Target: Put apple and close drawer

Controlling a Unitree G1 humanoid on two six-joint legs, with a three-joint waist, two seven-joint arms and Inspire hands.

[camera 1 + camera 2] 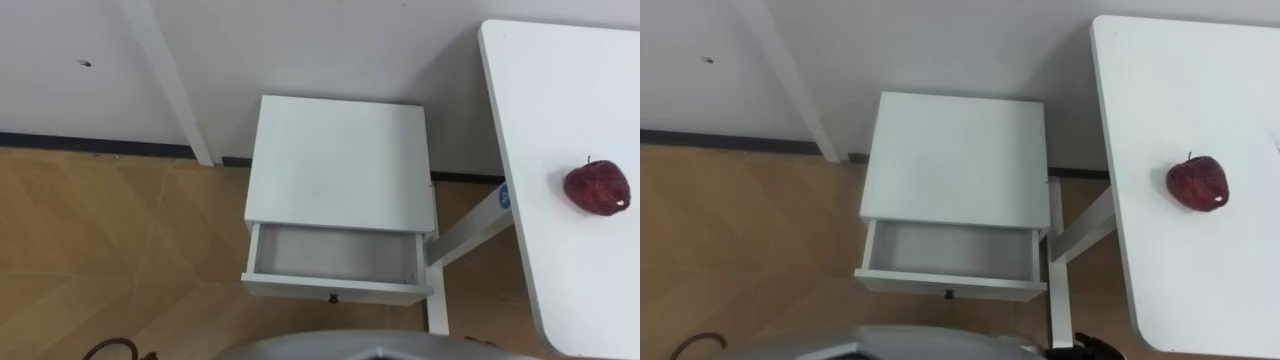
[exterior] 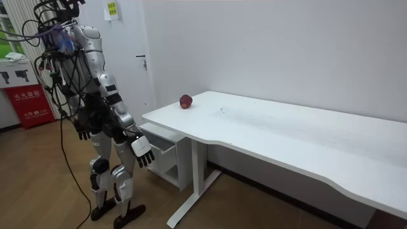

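Observation:
A dark red apple lies near the edge of the white table on my right. Left of the table stands a small white cabinet against the wall. Its drawer is pulled out and holds nothing; a small dark knob sits on its front. In the room view I stand in front of the cabinet, with the apple on the table corner beyond it. My right hand and left hand hang low at my sides, fingers relaxed, holding nothing.
The table's white leg stands close to the cabinet's right side. A white post runs down the wall to the left. Wooden floor spreads left of the cabinet. A red stand is at the room view's left.

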